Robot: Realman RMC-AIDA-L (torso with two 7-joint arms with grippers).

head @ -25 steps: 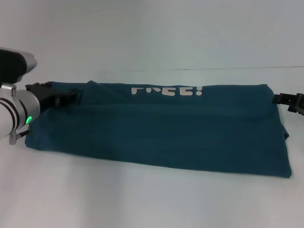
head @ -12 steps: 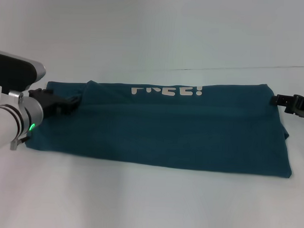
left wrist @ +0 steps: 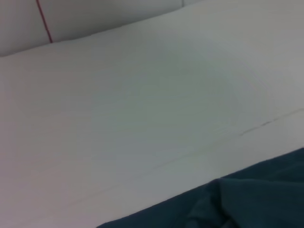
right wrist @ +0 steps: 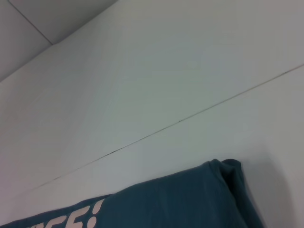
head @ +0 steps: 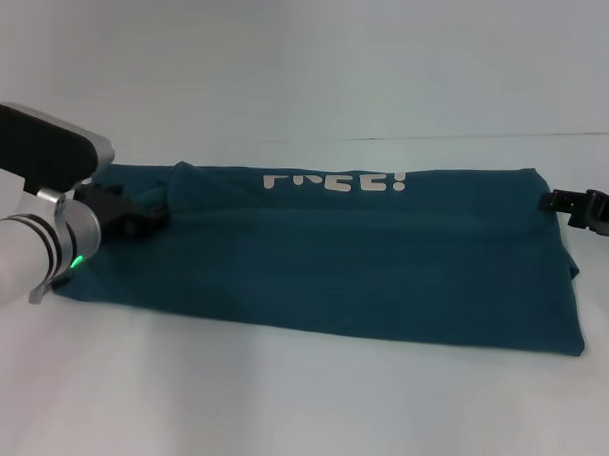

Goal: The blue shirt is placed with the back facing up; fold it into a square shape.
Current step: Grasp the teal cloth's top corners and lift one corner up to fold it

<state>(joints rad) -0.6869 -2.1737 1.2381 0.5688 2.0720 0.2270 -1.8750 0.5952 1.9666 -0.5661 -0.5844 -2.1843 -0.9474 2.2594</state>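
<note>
Teal-blue knit cloth fills the middle of the white table [head: 298, 408]: the blue shirt [head: 333, 259], a short-sleeved soft T-shirt, lies folded into a long flat band running from side to side. Along its far edge a strip is turned over, showing white lettering [head: 334, 180] right way up. The near right corner bulges a little where layers overlap.

At the band's left end, the left gripper [head: 135, 210], black fingers on a silver wrist with a green light, sits low over the far corner, right at a small raised fold of cloth. I cannot tell whether its fingers are apart or together, but they are not pinching the fabric.

At the far right corner, the right gripper [head: 570, 206] reaches in from the side, its black tip just beside the shirt's edge; whether its fingers are apart is likewise unclear.
</note>
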